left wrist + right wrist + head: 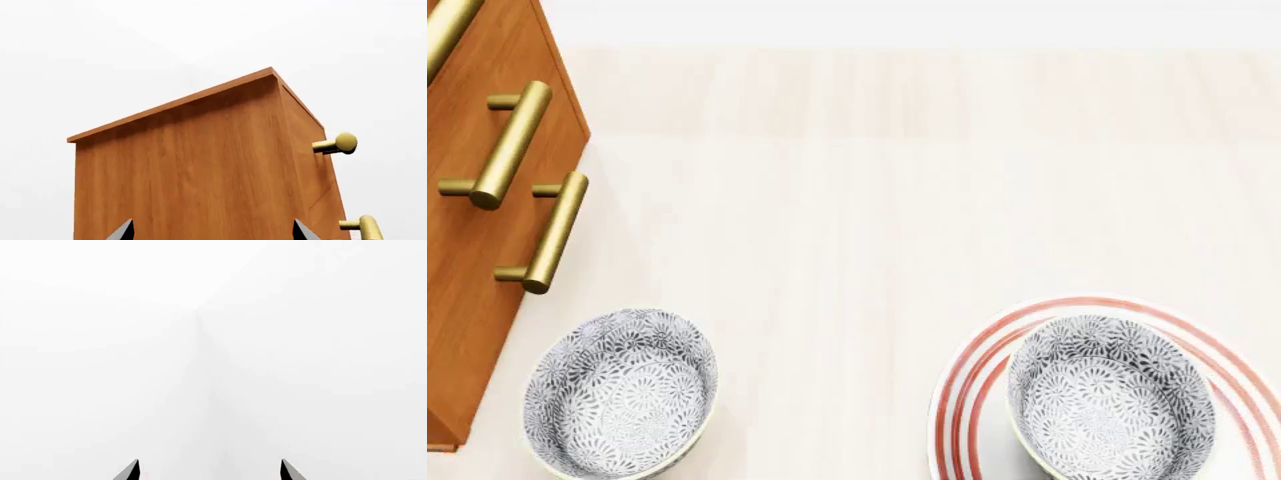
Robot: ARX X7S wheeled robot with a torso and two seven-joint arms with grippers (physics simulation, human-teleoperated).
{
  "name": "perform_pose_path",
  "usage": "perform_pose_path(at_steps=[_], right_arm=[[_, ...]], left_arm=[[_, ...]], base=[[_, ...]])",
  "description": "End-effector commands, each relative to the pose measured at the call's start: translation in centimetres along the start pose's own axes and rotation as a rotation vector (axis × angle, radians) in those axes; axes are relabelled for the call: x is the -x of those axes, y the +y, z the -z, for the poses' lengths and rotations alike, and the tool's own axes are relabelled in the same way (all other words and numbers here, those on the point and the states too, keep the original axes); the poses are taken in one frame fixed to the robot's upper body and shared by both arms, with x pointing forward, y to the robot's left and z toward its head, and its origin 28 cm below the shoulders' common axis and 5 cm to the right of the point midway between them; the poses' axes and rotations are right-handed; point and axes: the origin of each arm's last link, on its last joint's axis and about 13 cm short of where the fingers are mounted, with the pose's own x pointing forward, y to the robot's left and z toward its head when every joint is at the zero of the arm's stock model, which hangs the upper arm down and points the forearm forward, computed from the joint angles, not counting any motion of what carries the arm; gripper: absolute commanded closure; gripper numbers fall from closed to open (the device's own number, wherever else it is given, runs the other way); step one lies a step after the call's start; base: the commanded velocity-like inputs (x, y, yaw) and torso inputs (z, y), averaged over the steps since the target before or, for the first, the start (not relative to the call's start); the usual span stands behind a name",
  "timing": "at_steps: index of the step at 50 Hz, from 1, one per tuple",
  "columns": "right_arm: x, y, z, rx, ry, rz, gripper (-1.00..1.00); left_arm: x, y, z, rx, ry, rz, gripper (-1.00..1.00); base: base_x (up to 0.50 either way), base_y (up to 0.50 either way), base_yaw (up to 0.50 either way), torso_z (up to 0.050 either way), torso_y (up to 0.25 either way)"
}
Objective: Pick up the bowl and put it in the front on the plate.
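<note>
bowl (1110, 394) sits on plate (961, 420), lower right of head frame, so task looks done | twin bowl (622, 392) lower left on worktop (868, 200) by cabinet (481, 290) | left gripper (212, 233) and right gripper (209, 471) jaws spread, empty, both aimed off the worktop

floral bowl (1110, 398) upright on red-ringed plate (964, 400).

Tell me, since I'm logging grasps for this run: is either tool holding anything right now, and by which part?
Nothing is held. The left tool and the right tool both show spread tips with nothing between them; one bowl already sits on the plate.
</note>
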Motion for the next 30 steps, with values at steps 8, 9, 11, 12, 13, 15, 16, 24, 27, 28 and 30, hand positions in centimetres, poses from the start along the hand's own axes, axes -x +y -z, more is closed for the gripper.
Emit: perform_pose_path(at_steps=[8, 9, 11, 12, 13, 15, 16, 24, 27, 28, 30], right_arm=[[-3.1, 0.6, -2.3, 0.005, -0.228, 0.084, -1.0], [-3.4, 0.7, -2.6, -0.001, -0.244, 0.091, -1.0], [-4.3, 1.2, -3.7, -0.039, -0.301, 0.096, -1.0], [-4.5, 1.5, -4.0, -0.045, -0.32, 0.095, -1.0], [-4.8, 1.7, -4.3, -0.059, -0.343, 0.098, -1.0], [-5.3, 2.2, -5.0, -0.088, -0.391, 0.107, -1.0], [-5.6, 2.5, -5.4, -0.102, -0.418, 0.116, -1.0], [-6.5, 4.9, -7.7, -0.228, -0.538, 0.165, -1.0], [-6.3, 5.4, -7.4, -0.241, -0.523, 0.166, -1.0], [-6.2, 5.4, -7.2, -0.244, -0.514, 0.164, -1.0], [-6.2, 5.4, -7.2, -0.245, -0.512, 0.16, -1.0]], left_arm=[[-4.7, 1.4, -2.9, -0.037, -0.17, -0.163, -1.0], [-4.8, 1.5, -3.1, -0.036, -0.177, -0.17, -1.0], [-5.5, 1.5, -3.6, -0.028, -0.203, -0.201, -1.0], [-5.7, 1.5, -3.9, -0.025, -0.215, -0.21, -1.0], [-5.9, 1.5, -4.1, -0.016, -0.226, -0.221, -1.0], [-6.5, 1.5, -4.9, -0.001, -0.263, -0.247, -1.0], [-6.7, 1.5, -5.4, 0.005, -0.286, -0.258, -1.0], [-7.2, 2.1, -7.5, 0.014, -0.407, -0.311, -1.0], [-7.0, 1.9, -7.2, 0.018, -0.404, -0.305, -1.0], [-6.9, 1.9, -7.0, 0.02, -0.394, -0.305, -1.0], [-6.9, 1.9, -6.9, 0.02, -0.393, -0.303, -1.0]], base=[[0.0, 0.0, 0.0, 0.0, 0.0], [0.0, 0.0, 0.0, 0.0, 0.0], [0.0, 0.0, 0.0, 0.0, 0.0], [0.0, 0.0, 0.0, 0.0, 0.0], [0.0, 0.0, 0.0, 0.0, 0.0], [0.0, 0.0, 0.0, 0.0, 0.0], [0.0, 0.0, 0.0, 0.0, 0.0], [0.0, 0.0, 0.0, 0.0, 0.0], [0.0, 0.0, 0.0, 0.0, 0.0], [0.0, 0.0, 0.0, 0.0, 0.0], [0.0, 0.0, 0.0, 0.0, 0.0]])
